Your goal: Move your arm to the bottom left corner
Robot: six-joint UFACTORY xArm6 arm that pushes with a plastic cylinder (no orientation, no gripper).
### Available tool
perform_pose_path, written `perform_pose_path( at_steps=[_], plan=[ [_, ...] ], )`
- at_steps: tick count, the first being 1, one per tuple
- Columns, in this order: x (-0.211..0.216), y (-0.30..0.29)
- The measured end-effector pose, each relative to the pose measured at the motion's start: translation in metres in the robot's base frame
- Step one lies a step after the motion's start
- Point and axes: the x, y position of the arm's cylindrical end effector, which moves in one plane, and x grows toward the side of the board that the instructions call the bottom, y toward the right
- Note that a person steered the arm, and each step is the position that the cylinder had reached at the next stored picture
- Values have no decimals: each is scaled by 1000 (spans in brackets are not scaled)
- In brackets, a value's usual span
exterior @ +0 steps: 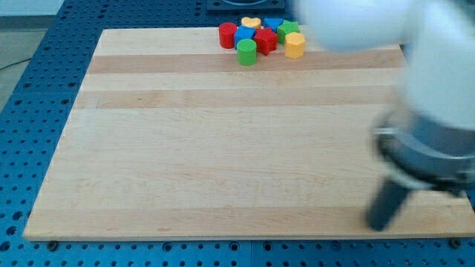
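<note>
My tip (377, 225) rests on the wooden board (223, 148) near its bottom right corner, with the blurred arm filling the view's right side above it. A cluster of blocks sits at the board's top middle, far from the tip: a red cylinder (227, 34), a blue block (243, 35), a yellow heart (251, 23), a green cylinder (246, 52), a red block (266, 41), a blue block (274, 24), a green block (287, 30) and a yellow cylinder (295, 45).
The board lies on a blue perforated table (30, 89). The arm's white and dark body (430, 111) hides the board's top right corner and right edge.
</note>
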Motion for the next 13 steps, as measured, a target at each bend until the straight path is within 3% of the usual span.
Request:
perform_pose_path(
  at_steps=[1, 2, 3, 5, 6, 7, 8, 9, 10, 11, 13],
  plan=[
    [-3, 131],
    [-41, 134],
    [-171, 125],
    [-331, 7],
    [-416, -3],
    [-418, 1],
    [-418, 66],
    [-417, 83],
    [-291, 114],
    [-224, 136],
    [-29, 135]
  ],
)
